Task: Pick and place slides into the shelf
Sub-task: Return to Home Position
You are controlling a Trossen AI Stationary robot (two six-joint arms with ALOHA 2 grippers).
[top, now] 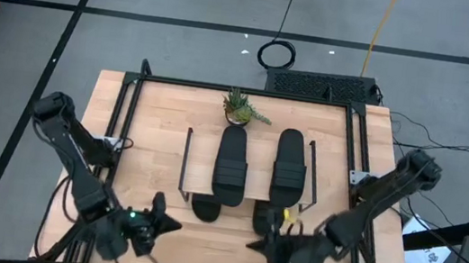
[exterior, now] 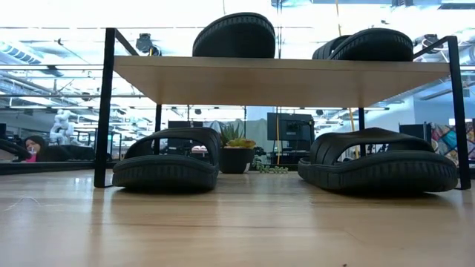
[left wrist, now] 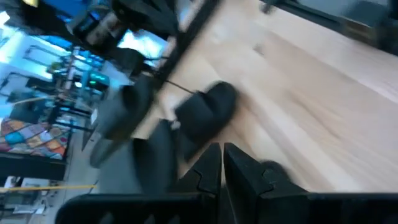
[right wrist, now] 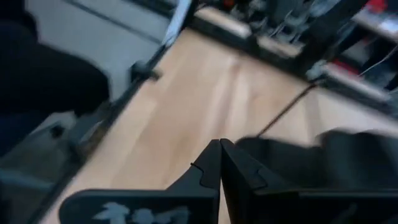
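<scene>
Left claw [top: 170, 224], right claw [top: 253, 243]: both pinched shut, empty, near tabletop [top: 156, 139] front edge.
Four slides [exterior: 167, 162] stowed two atop, two under shelf [exterior: 282, 78]; task seemingly complete, claws still moving.

1. We see a light wood worktop [top: 153, 130] in a black frame, with the shelf [exterior: 274, 80] standing on it.
2. On the shelf's top board lie a first slide [top: 231, 163] and a second slide [top: 287, 166], side by side.
3. Under the board, a third slide [exterior: 167, 165] and a fourth slide [exterior: 378, 165] rest on the worktop, apart.
4. A small potted plant [top: 239, 107] stands on the worktop just behind the shelf.
</scene>
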